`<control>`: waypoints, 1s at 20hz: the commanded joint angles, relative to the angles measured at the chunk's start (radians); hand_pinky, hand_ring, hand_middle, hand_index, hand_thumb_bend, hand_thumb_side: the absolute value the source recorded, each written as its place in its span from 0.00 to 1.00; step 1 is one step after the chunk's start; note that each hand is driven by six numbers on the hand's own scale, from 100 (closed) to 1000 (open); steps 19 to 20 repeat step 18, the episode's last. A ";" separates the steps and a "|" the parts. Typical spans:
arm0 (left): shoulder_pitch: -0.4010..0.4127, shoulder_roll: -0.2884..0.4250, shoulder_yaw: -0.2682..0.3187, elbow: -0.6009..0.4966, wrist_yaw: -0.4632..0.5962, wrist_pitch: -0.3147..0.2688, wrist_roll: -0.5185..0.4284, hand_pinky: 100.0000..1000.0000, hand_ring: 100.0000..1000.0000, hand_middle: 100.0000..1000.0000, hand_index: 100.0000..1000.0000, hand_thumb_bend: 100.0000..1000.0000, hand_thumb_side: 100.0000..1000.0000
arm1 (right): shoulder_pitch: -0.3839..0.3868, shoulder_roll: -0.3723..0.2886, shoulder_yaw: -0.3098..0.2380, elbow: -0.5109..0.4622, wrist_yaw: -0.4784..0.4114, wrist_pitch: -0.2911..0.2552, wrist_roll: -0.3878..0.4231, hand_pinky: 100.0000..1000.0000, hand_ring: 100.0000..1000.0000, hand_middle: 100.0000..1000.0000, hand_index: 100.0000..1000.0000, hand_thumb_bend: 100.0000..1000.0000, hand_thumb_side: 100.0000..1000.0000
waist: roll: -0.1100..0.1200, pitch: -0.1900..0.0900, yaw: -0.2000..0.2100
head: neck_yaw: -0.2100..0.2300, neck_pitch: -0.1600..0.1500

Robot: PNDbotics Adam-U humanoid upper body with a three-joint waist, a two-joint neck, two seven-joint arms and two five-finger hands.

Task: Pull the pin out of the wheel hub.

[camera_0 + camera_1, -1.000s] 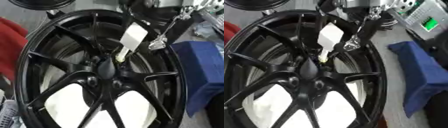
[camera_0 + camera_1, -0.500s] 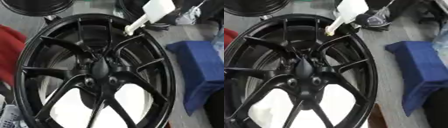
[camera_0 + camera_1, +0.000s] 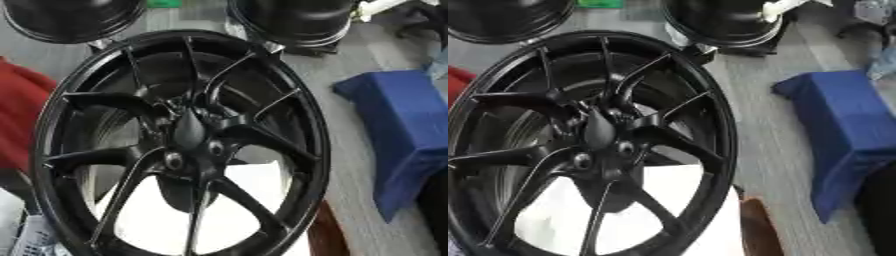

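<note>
At centre of both views, noted a black spoked wheel [image 3: 297, 125] lying flat over a white surface, with its wheel hub [image 3: 188, 132] just left of middle. Found two round bolt holes [image 3: 173, 160] beside the hub and no pin standing in it. Observed a pale elongated piece [image 3: 785, 6] at the far edge, up and to the right of the hub, long axis slanting toward the top right corner; cannot confirm it as the pin. Sighted neither hand, so cannot tell finger state or nearer arm. Logged a blue cloth [image 3: 398, 130] right of the wheel and a red cloth [image 3: 17, 115] left. Read no brand, label or writing.
</note>
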 commanded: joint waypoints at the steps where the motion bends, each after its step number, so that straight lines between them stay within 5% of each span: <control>1: -0.003 0.026 0.013 -0.011 -0.002 -0.003 0.005 0.74 0.57 0.54 0.69 0.20 0.64 | 0.015 -0.004 -0.048 0.001 0.022 -0.001 -0.036 0.84 0.61 0.48 0.61 0.15 0.00 | -0.002 -0.026 -0.001 | 0.006 0.003; 4: -0.003 0.026 0.013 -0.011 -0.002 -0.003 0.005 0.74 0.57 0.54 0.69 0.20 0.64 | 0.021 -0.001 -0.050 -0.002 0.027 0.000 -0.043 0.84 0.61 0.48 0.61 0.15 0.00 | -0.002 -0.026 -0.001 | 0.006 0.003; 5: 0.000 0.024 0.019 -0.010 -0.003 -0.004 0.009 0.74 0.57 0.54 0.69 0.20 0.64 | 0.028 0.005 -0.045 0.004 0.024 0.005 -0.047 0.89 0.75 0.77 0.84 0.23 0.03 | 0.004 -0.029 -0.007 | 0.021 0.001; 7: 0.009 0.014 0.030 -0.008 -0.001 -0.006 0.021 0.74 0.57 0.54 0.69 0.20 0.64 | 0.065 0.042 -0.037 0.040 0.003 0.027 -0.070 0.90 0.77 0.80 0.87 0.20 0.12 | 0.026 -0.036 -0.037 | 0.043 0.001; 10: 0.011 0.009 0.022 -0.007 0.002 -0.005 0.019 0.74 0.57 0.54 0.69 0.21 0.64 | 0.146 0.123 -0.066 0.108 -0.010 0.063 -0.097 0.91 0.78 0.81 0.88 0.17 0.14 | 0.031 -0.049 -0.029 | 0.031 0.010; 17: 0.008 0.003 0.010 -0.006 0.005 -0.003 0.008 0.74 0.57 0.54 0.69 0.21 0.63 | 0.213 0.317 -0.092 0.037 0.018 0.085 -0.155 0.91 0.76 0.82 0.88 0.15 0.00 | 0.028 -0.063 -0.010 | 0.012 0.017; 20: 0.008 0.003 0.009 -0.006 0.005 -0.002 0.007 0.74 0.57 0.54 0.69 0.21 0.63 | 0.217 0.334 -0.092 0.024 0.030 0.097 -0.165 0.91 0.76 0.82 0.88 0.14 0.01 | 0.028 -0.064 -0.009 | 0.011 0.018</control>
